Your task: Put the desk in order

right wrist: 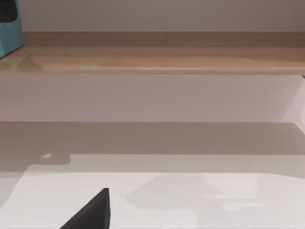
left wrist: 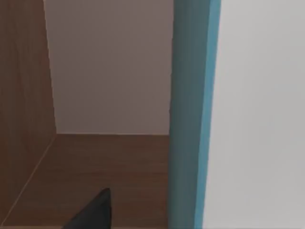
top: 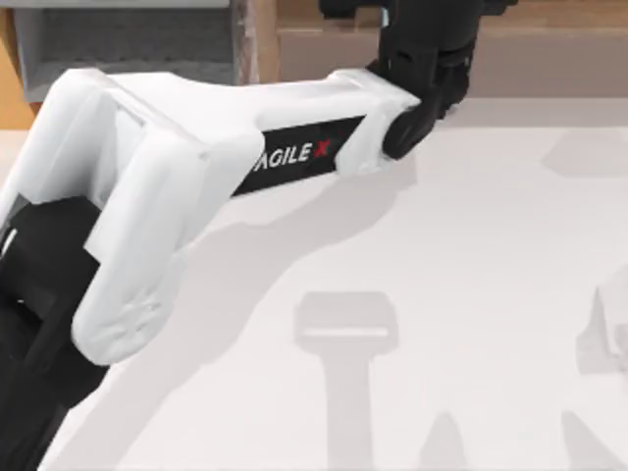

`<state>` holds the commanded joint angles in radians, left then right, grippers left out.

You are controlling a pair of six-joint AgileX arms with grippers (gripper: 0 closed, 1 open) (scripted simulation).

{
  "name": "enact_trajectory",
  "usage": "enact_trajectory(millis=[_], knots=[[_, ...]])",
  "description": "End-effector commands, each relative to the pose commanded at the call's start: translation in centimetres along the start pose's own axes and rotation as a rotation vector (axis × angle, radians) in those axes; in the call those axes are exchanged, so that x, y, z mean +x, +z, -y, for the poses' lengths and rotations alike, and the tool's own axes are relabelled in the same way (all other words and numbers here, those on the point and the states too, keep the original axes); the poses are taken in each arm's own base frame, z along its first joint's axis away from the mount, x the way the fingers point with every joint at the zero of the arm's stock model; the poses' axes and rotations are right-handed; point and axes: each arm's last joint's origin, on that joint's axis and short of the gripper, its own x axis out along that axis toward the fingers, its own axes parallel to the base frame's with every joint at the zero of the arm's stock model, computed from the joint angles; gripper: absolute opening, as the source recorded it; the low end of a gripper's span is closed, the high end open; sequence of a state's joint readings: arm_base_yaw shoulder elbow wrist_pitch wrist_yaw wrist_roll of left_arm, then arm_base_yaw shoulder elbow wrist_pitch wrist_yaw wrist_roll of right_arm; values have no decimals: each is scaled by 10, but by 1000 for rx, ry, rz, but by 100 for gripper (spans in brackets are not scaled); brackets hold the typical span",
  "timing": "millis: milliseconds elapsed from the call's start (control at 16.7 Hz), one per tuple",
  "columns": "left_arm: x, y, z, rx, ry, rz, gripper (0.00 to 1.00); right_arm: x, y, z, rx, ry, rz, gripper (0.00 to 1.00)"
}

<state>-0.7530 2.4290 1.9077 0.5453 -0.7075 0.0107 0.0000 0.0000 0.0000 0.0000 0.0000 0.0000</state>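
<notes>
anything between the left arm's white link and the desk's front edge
No, bare white desk there in the top view, carrying only shadows. The left arm reaches over it toward the wooden shelf rail.

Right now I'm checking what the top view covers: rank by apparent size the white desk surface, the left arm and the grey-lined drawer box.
1. White desk surface
2. Left arm, enlarged by nearness to the camera
3. Grey-lined drawer box

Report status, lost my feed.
Left pincer up at shelf rail, beside teal upright piece. Right arm parked, facing shelf. Desk white top bare, shadows only.
</notes>
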Motion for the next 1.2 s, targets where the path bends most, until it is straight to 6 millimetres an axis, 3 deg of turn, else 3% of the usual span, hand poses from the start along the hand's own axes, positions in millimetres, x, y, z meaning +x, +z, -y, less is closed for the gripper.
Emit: enact_trajectory(millis=[720, 1200], knots=[[0, 0, 0, 0, 0, 0, 2, 0, 0, 0, 0, 0, 0, 100], [0, 0, 0, 0, 0, 0, 0, 0, 0, 0, 0, 0, 0, 100]])
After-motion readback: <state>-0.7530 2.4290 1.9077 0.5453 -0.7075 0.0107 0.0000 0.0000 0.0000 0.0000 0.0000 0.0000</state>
